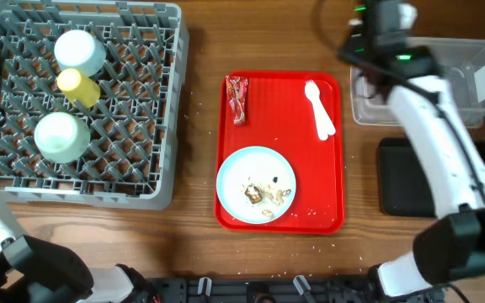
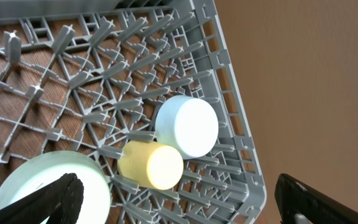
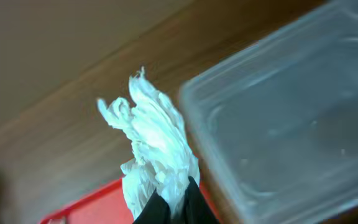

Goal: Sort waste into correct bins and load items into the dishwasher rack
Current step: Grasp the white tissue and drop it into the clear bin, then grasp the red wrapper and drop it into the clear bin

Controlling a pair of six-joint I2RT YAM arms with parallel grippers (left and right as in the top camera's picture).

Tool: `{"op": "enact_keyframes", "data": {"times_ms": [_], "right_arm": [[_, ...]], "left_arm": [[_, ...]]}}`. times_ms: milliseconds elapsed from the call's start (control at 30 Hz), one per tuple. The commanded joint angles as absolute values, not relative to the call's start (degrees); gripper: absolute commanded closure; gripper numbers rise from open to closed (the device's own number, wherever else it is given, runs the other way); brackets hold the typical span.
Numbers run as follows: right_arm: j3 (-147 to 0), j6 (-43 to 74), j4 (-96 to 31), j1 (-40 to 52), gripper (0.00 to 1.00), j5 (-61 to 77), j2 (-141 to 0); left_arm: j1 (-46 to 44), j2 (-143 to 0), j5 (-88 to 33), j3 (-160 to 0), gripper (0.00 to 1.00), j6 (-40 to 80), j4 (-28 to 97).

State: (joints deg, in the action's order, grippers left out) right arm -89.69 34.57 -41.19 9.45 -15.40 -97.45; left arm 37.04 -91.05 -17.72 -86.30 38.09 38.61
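Clenched on the crumpled white tissue point(image 3: 157, 140), the right gripper point(image 3: 174, 208) held it just beside the clear tub point(image 3: 291, 118); the left gripper point(image 2: 179, 202) hung spread wide over the grey dishwasher rack point(image 2: 241, 124).

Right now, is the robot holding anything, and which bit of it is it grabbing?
Yes. The right fingers pinch the crumpled white tissue by one end, beside the clear tub. The left fingers are open above the rack, holding nothing.

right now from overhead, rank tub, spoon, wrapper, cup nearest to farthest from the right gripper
1. tub, right beside it
2. spoon, right side of the tray
3. wrapper, tray's left side
4. cup, in the rack, far left
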Motion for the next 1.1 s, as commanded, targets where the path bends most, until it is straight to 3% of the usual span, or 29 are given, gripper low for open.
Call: {"op": "enact_keyframes", "data": {"times_ms": [0, 100, 167, 200, 233, 300, 400, 433, 467, 567, 667, 767, 833, 1000, 1067], "right_arm": [[-89.52, 37.91, -44.21, 1.72, 0.96, -16.69, -100.60], [-89.52, 37.47, -43.75, -2.74, 0.88, -16.67, -104.73], [-89.52, 35.99, -43.90, -4.47, 0.60, -16.19, -106.65], [-89.52, 34.68, -43.97, -4.60, 0.56, -16.01, -107.04], [-89.52, 34.39, -44.12, -4.58, 0.43, -15.92, -107.04], [-89.58, 29.74, -43.86, -4.45, 0.00, -10.17, -106.87], [-89.56, 22.26, -41.04, -3.99, 0.00, 14.98, -106.87], [-89.58, 19.49, -38.26, -2.24, 0.05, 24.40, -106.87], [-89.58, 19.00, -36.75, -0.47, 0.07, 25.63, -106.67], [-89.56, 14.50, -33.61, 7.73, 0.06, 25.02, -106.28], [-89.27, 14.39, -33.41, 18.24, 0.04, 10.35, -106.89], [-89.12, 21.91, -33.39, 27.40, 0.04, -3.75, -110.85], [-89.12, 29.06, -33.12, 30.39, 0.08, -8.84, -115.20], [-89.12, 33.78, -29.63, 32.47, 0.24, -0.99, -125.05], [-89.12, 35.31, -28.49, 32.47, 0.36, 0.19, -127.17]], "left_arm": [[36.86, -90.00, -17.98, -86.15, 0.00, 38.39, 38.44], [36.86, -90.00, -17.98, -86.15, 0.00, 38.39, 38.44], [36.86, -90.00, -17.98, -86.15, 0.00, 38.39, 38.46], [36.86, -90.00, -17.98, -86.15, 0.00, 38.39, 38.46], [36.86, -90.00, -17.98, -86.15, 0.00, 38.39, 38.44], [36.86, -90.00, -17.98, -86.15, 0.00, 38.39, 38.44], [36.86, -90.00, -17.98, -86.15, 0.00, 38.39, 38.44], [36.86, -90.00, -17.98, -86.15, 0.00, 38.39, 38.44], [36.86, -90.00, -17.98, -86.15, 0.00, 38.39, 38.46], [36.86, -90.00, -17.98, -86.15, 0.00, 38.39, 38.44], [36.86, -90.00, -17.98, -86.15, 0.00, 38.39, 38.44], [36.86, -90.00, -17.98, -86.15, 0.00, 38.39, 38.44], [36.86, -90.00, -17.98, -86.15, 0.00, 38.39, 38.46], [36.86, -90.00, -17.98, -86.15, 0.00, 38.39, 38.44], [36.86, -90.00, -17.98, -86.15, 0.00, 38.39, 38.46]]}}
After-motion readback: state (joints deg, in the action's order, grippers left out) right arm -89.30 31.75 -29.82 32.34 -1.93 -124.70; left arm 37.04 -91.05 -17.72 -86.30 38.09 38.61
